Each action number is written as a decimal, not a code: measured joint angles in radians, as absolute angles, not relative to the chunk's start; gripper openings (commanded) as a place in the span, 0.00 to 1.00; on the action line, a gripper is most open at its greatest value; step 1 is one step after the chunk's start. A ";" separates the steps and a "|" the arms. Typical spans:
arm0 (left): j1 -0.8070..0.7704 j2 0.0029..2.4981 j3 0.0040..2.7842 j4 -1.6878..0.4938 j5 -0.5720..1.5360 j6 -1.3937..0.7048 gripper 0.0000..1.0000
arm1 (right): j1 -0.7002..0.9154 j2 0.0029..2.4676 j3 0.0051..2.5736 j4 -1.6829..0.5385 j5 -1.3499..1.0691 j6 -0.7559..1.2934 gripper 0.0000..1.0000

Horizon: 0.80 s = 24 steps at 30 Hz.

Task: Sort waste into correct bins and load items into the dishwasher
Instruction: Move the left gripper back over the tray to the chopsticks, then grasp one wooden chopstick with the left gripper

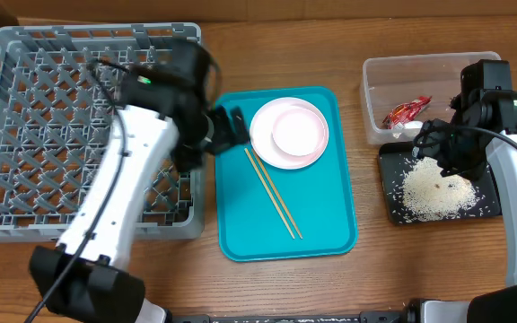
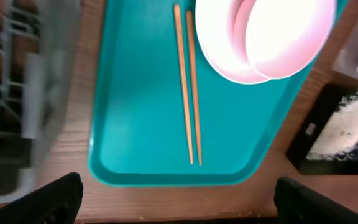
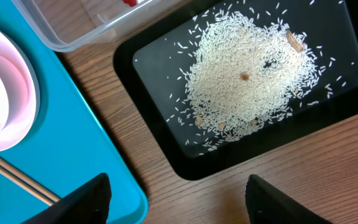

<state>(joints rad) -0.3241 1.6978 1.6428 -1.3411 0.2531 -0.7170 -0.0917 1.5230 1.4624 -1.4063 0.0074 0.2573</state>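
Both wrist views show a gripper with fingers spread wide and nothing between them. The left gripper (image 2: 180, 198) hangs over the teal tray (image 1: 317, 238), and the right gripper (image 3: 182, 200) hangs above the black tray (image 3: 148, 68).

Nearest on the desk (image 1: 384, 278), the two chopsticks (image 1: 272, 193) lie side by side on the teal tray, not yet loaded. To the right, the rice (image 1: 433, 188) sits heaped in the black tray, so that part of the sorting looks done.

Further back on the teal tray, the pinkish-white bowl (image 1: 299, 133) rests inside the white plate (image 1: 263, 135); both wait to be moved. Beyond the black tray, the red wrapper (image 1: 408, 111) lies in the clear tub (image 1: 384, 76), so the waste appears sorted.

At the far left, the dish rack (image 1: 25, 108) shows only bare pegs where the left arm does not hide it. I cannot make out the grey bowl or the cup. Loading seems mostly ahead: plate, bowl and chopsticks at least.
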 measured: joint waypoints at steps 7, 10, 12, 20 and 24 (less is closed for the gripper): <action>-0.477 1.698 1.409 -1.106 0.205 -0.931 1.00 | -0.092 1.523 1.462 -1.406 0.007 0.258 0.72; -0.517 1.698 1.326 -1.024 0.178 -0.992 1.00 | -0.092 1.523 1.462 -1.406 0.008 0.258 0.72; -0.536 1.698 1.279 -0.974 0.154 -1.021 1.00 | -0.092 1.523 1.462 -1.407 0.007 0.258 0.72; -0.591 1.700 1.155 -0.823 0.031 -1.082 1.00 | -0.092 1.523 1.462 -1.406 0.007 0.257 0.72; -0.617 1.717 1.152 -0.791 -0.004 -1.093 1.00 | -0.092 1.523 1.462 -1.406 0.007 0.257 0.73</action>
<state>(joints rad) -0.6174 1.7168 1.1522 -0.7910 -0.0044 -1.0927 -0.0921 1.5230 1.4624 -1.4063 0.0074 0.2569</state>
